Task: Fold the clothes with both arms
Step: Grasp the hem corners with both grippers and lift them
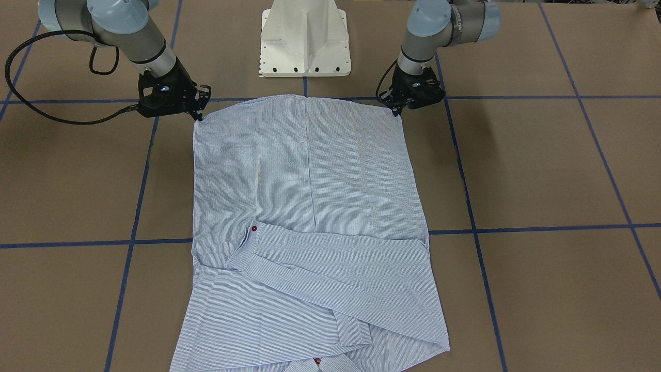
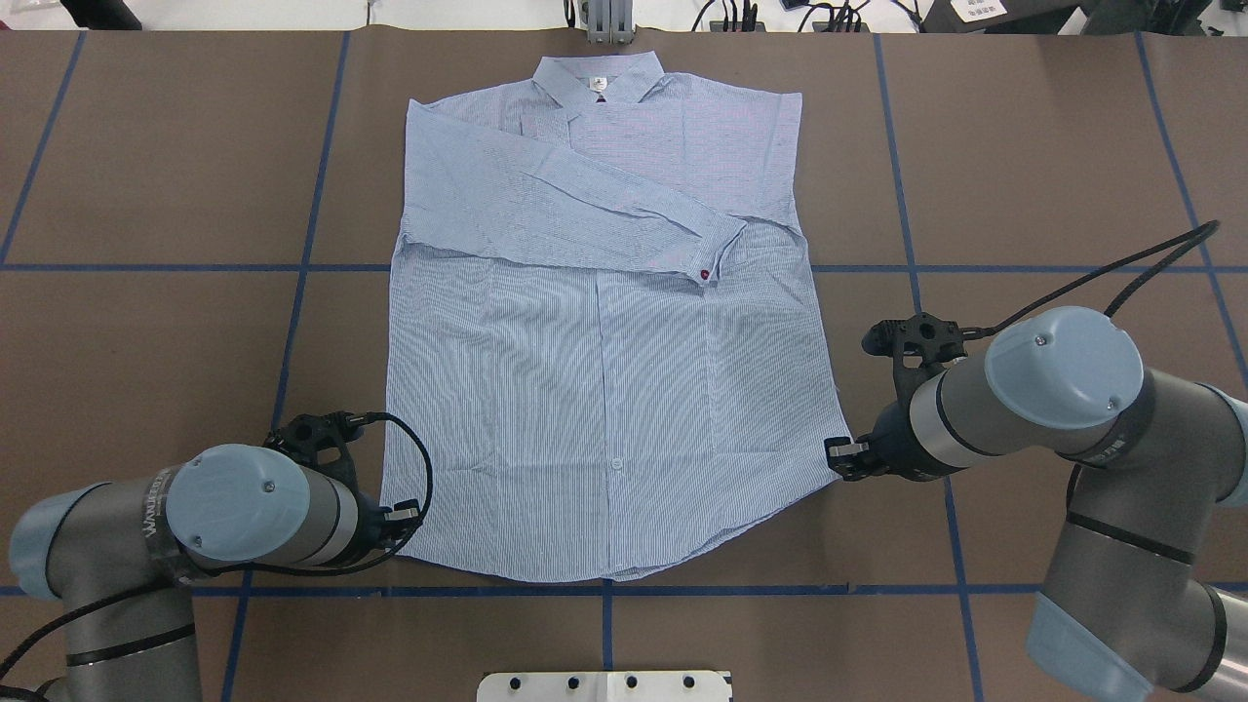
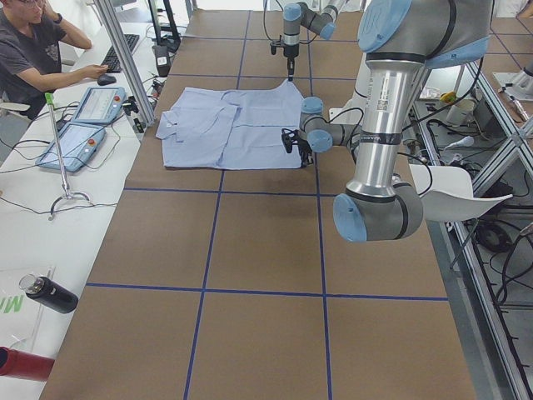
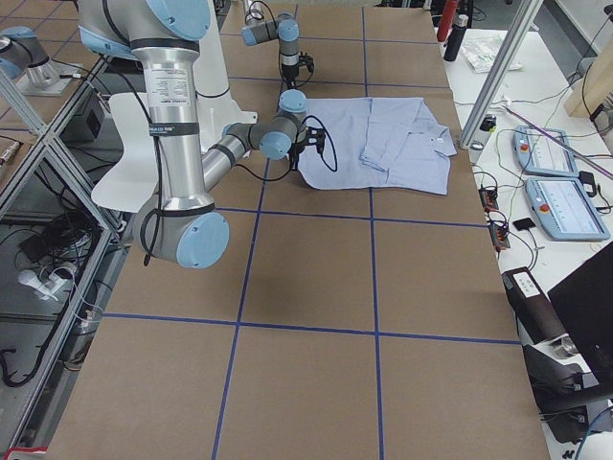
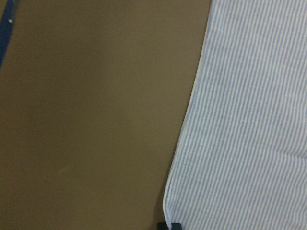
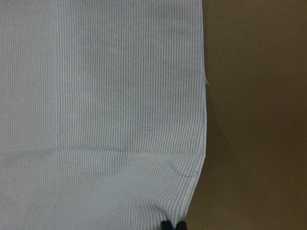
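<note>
The brown bench (image 2: pixel 146 146), gridded with blue tape, carries the light blue striped shirt (image 2: pixel 604 390). The shirt lies flat and buttoned at the middle of the bench, with its collar (image 2: pixel 597 76) at the far edge and its hem towards the robot. One sleeve (image 2: pixel 585 210) is folded slantwise across the chest.

The left arm (image 2: pixel 127 526) and right arm (image 2: pixel 1063 390) reach low to the two hem corners. The left pincer (image 2: pixel 408 513) has its tips pressed nearly together on the hem corner on its own side, pinching the cloth. The right pincer (image 2: pixel 837 456) pinches the opposite hem corner in the same way.

A small reddish-brown button (image 2: pixel 704 278) sits on the folded sleeve's cuff.
</note>
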`<state>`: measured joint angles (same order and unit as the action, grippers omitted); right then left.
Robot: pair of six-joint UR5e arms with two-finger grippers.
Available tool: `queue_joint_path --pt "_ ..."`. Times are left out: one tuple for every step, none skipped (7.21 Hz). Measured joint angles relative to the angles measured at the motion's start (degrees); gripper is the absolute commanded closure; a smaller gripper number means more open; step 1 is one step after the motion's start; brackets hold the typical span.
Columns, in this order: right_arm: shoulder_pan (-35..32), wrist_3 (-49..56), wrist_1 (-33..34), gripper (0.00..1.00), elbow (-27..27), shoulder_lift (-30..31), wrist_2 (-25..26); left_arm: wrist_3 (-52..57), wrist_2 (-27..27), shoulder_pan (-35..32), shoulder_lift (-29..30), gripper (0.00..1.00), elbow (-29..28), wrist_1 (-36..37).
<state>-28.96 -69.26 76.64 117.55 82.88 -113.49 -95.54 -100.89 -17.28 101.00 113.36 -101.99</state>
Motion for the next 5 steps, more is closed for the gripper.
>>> queue_joint_path --pt "-0.06 -0.06 -0.02 1.00 0.13 0.00 -0.04 0.00 -0.10 -0.24 -0.24 1.00 2.03 0.07" --pt "-0.10 -0.71 -0.06 1.00 0.49 0.00 -0.24 0.00 -0.22 -0.44 -0.56 1.00 4.98 1.04" --pt "-0.33 -1.75 -0.09 1.00 1.03 0.05 -1.28 0.00 -0.65 -0.47 -0.47 1.00 8.39 3.76" --pt "-0.97 -2.33 -0.14 1.00 1.99 0.42 -3.52 0.00 -1.78 -0.44 -0.29 1.00 11.78 6.88" --pt "-1.61 -2.62 -0.16 1.00 3.89 1.86 -5.75 0.01 -3.11 -0.30 -0.31 1.00 14.08 8.74"
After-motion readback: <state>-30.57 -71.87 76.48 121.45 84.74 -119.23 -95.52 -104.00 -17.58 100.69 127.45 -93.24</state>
